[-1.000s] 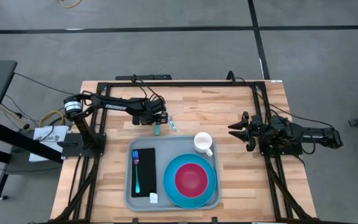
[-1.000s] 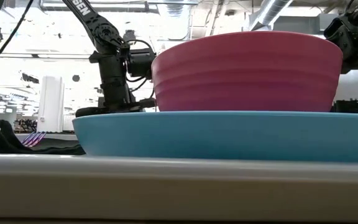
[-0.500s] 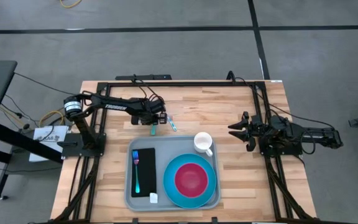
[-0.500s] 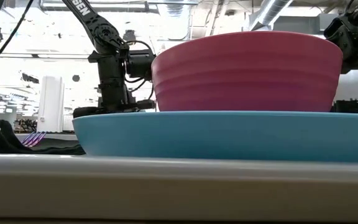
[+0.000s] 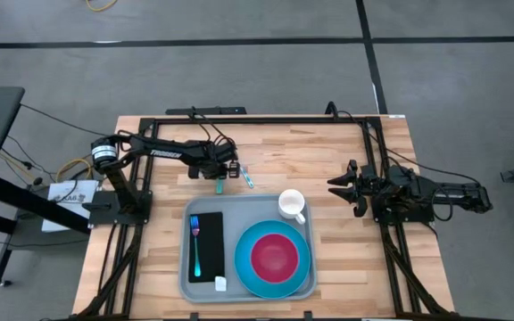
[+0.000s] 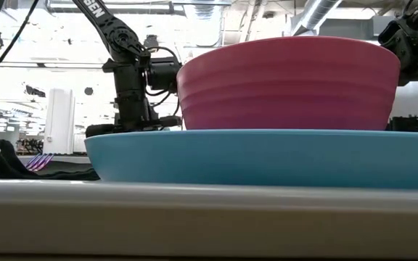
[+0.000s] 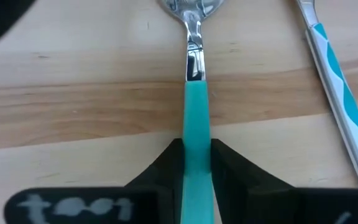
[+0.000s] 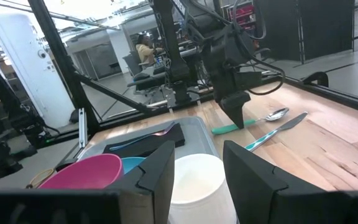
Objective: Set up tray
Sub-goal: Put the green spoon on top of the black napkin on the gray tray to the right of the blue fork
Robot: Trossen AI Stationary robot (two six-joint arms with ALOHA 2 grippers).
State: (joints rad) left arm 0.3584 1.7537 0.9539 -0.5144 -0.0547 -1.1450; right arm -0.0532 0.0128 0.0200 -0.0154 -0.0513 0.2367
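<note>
While the left gripper is reaching over the table, its jaws are pinching the teal handle of a spoon, whose bowl is lying just ahead of them and is being cut off by the edge of the left wrist view. Just beside the spoon, a knife with a teal and white striped handle is lying flat, with both its ends running out of that view. The tray is sitting near the left jaws, on the table's front part, carrying a black napkin with a fork, a blue plate and a pink bowl. A small white item at the napkin's corner is too small to make out. In the low view the plate and bowl are blocking most of the scene. The right gripper is waiting well apart from the spoon, its jaws spread, with a white mug directly ahead between them, its lower part hidden.
</note>
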